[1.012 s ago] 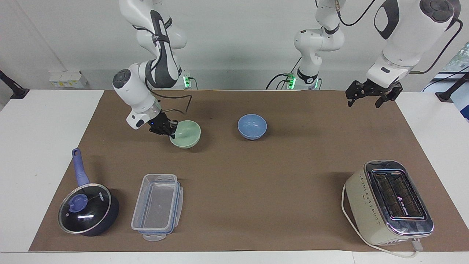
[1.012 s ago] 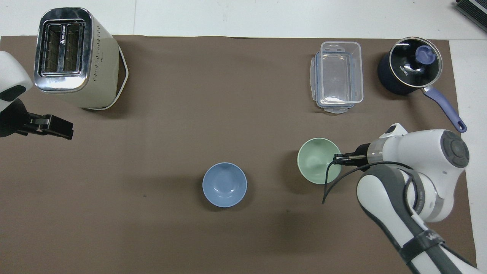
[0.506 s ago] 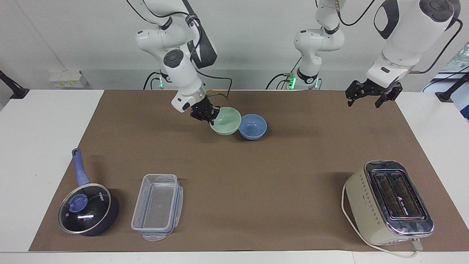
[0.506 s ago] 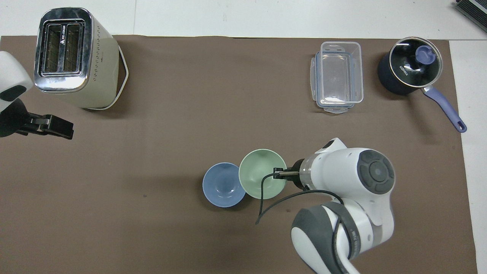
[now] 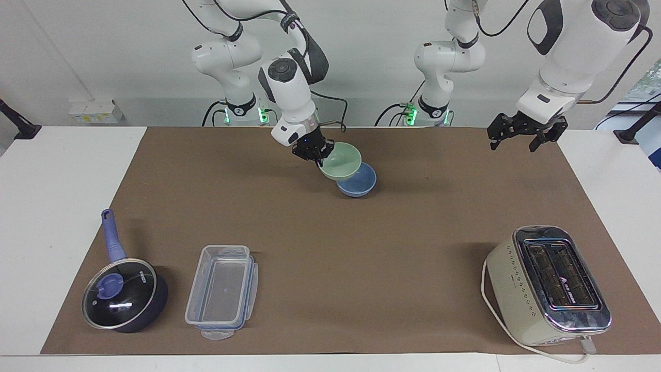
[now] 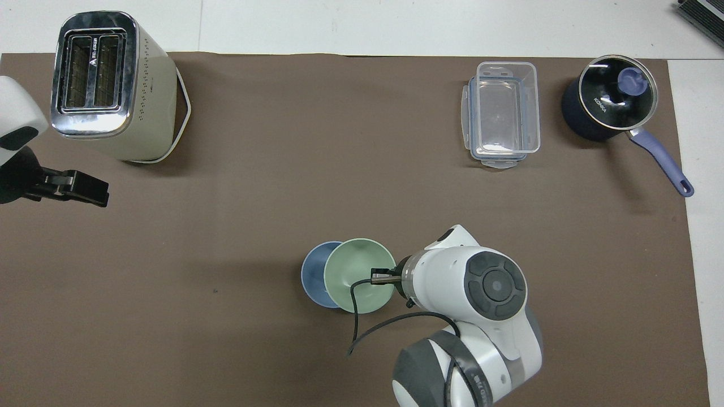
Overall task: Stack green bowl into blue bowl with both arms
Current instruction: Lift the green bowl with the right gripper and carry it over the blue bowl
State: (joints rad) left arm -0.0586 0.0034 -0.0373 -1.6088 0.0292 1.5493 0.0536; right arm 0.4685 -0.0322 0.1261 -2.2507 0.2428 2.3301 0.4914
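My right gripper is shut on the rim of the green bowl and holds it up over the blue bowl, off centre toward the right arm's end. The green bowl hangs a little above the blue one and hides most of it in the overhead view. The blue bowl rests on the brown mat, near the robots. My left gripper waits in the air over the left arm's end of the mat, holding nothing.
A cream toaster stands far from the robots at the left arm's end. A clear plastic container and a dark blue lidded saucepan stand far out at the right arm's end.
My right gripper has carried the green bowl from the right arm's end sideways and up until it overlaps the blue bowl. The left arm has not moved.
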